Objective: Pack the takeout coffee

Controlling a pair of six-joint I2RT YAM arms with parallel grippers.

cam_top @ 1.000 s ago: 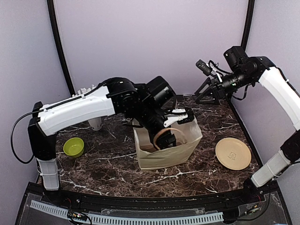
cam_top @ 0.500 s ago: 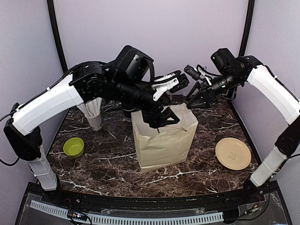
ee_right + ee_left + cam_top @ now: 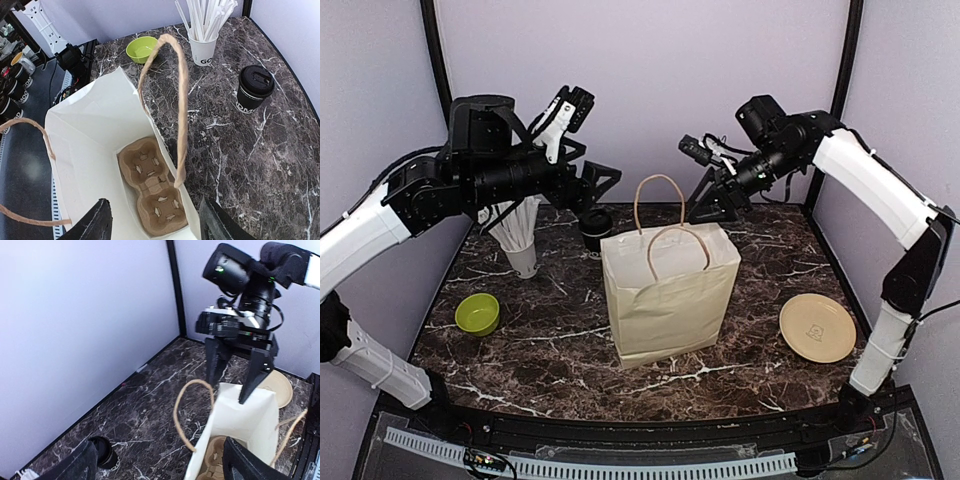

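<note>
The takeout coffee (image 3: 596, 228), a dark-sleeved cup with a black lid, stands on the marble behind the bag's left corner. It also shows in the left wrist view (image 3: 102, 452) and the right wrist view (image 3: 254, 90). The paper bag (image 3: 670, 290) stands upright and open, with a brown cup carrier (image 3: 152, 187) on its bottom. My left gripper (image 3: 592, 186) is open and empty, held high above the coffee and left of the bag. My right gripper (image 3: 713, 208) is open and empty above the bag's back right rim. Its fingers (image 3: 250, 380) hang over the bag.
A pale cup of white straws (image 3: 520, 235) stands at the back left. A lime-green bowl (image 3: 478, 313) lies at the front left. A tan plate (image 3: 817, 327) lies to the right of the bag. The bag's two rope handles (image 3: 660, 205) stand up.
My left arm has come up out of the bag and swung back to the left. The bag now stands upright with its handles up. My right gripper has moved left, over the bag.
</note>
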